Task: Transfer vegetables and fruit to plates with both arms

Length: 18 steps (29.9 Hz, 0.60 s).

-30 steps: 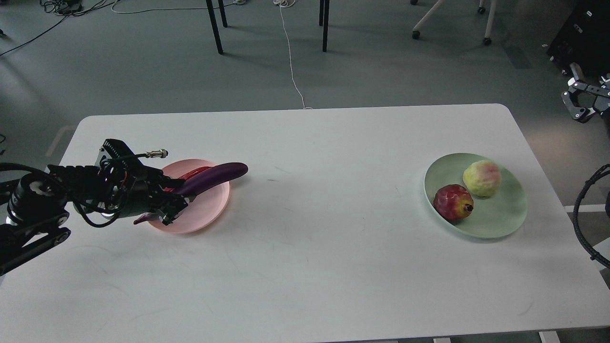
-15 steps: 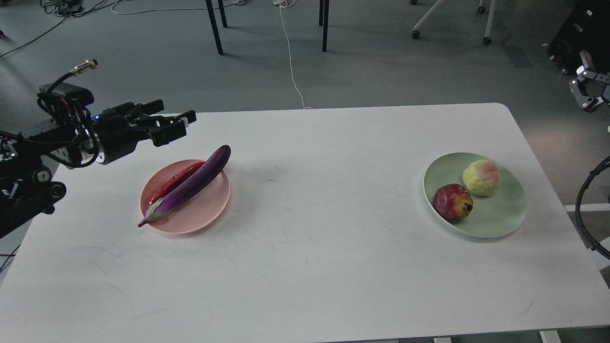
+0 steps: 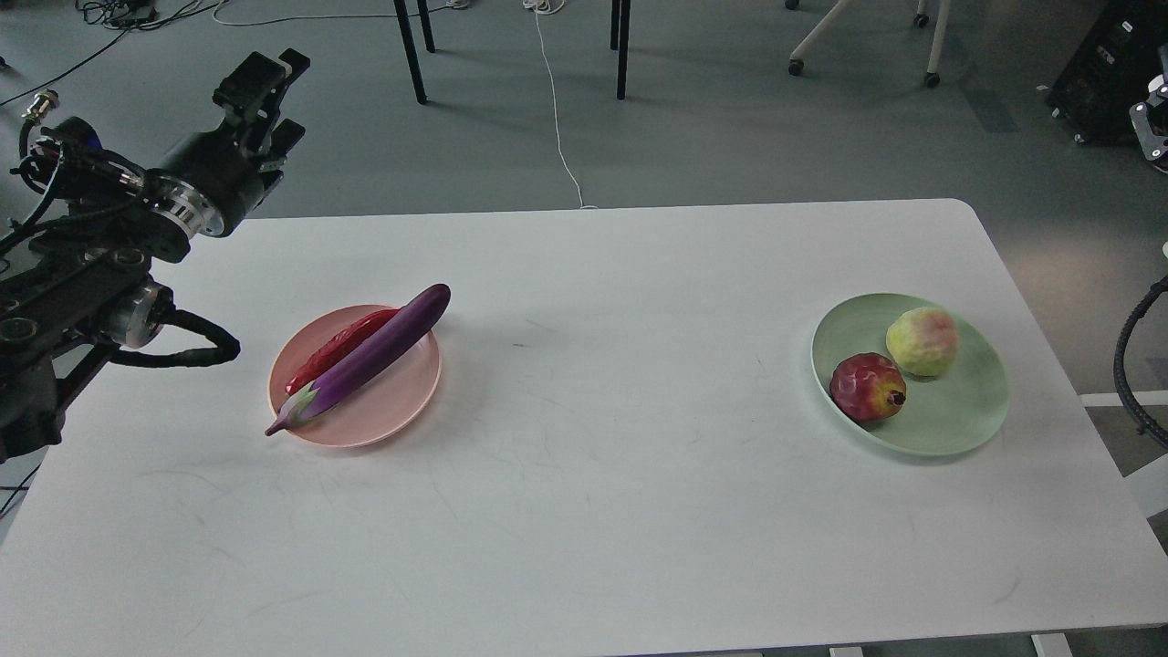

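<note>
The purple eggplant (image 3: pixel 374 356) lies slantwise across the pale pink plate (image 3: pixel 401 406), with its tip past the far rim. The red chili pepper (image 3: pixel 333 351) lies beside it on the same plate, partly hidden behind it. The dark red fruit (image 3: pixel 867 386) and the yellow-green fruit (image 3: pixel 922 340) sit on the pale green plate (image 3: pixel 958 420) at the right. My left gripper (image 3: pixel 274 105) is open and empty, raised beyond the table's far left corner, well clear of the pink plate. Only a sliver of my right gripper (image 3: pixel 1152 114) shows at the right edge.
The white table (image 3: pixel 584 511) has rounded far corners. A black hose of my right arm (image 3: pixel 1124 365) curves off its right edge. Chair and table legs (image 3: pixel 411 50) and a white cable (image 3: pixel 557 109) lie on the floor behind.
My left gripper let go of the eggplant, then rose and swung back to the far left. The eggplant now rests on the pink plate. My right gripper drifted up toward the frame edge.
</note>
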Motion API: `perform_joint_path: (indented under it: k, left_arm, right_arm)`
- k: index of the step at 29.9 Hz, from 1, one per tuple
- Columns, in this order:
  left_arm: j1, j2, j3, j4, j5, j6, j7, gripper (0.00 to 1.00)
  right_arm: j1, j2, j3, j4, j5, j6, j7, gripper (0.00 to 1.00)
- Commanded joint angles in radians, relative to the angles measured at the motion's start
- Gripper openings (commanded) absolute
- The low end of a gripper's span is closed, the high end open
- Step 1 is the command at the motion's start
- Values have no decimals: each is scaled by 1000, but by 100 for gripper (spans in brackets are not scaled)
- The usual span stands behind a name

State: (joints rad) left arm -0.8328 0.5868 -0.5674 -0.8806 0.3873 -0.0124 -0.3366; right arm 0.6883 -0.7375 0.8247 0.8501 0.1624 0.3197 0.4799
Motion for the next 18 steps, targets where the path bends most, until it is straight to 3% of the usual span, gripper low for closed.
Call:
perform_joint_path:
  k: [1,5,7,12,16,18]
  left_arm:
    - [0,-71,-86,145,-263,-87,-1,98]
    - [1,-132,-158,317,-444,-289,13,98]
    - [0,-165,-183,374,-504,-342,22,98]
    - [6,-202,-238,413,-599,-360,82,98]
    - [14,-209,-232,411,-598,-371,84,98]
    - [20,-202,-229,407,-594,-392,84,98]
  right_arm:
    - [4,62,-2,-3,0,5,-35,99]
    - [2,137,2,-23,12,-4,-47,99]
    - [0,165,2,-45,15,-7,-59,99]
    - [-1,236,7,-114,70,-7,-95,99]
    - [-1,260,8,-118,135,-5,-165,99]
    - [-1,273,16,-118,138,1,-168,99]
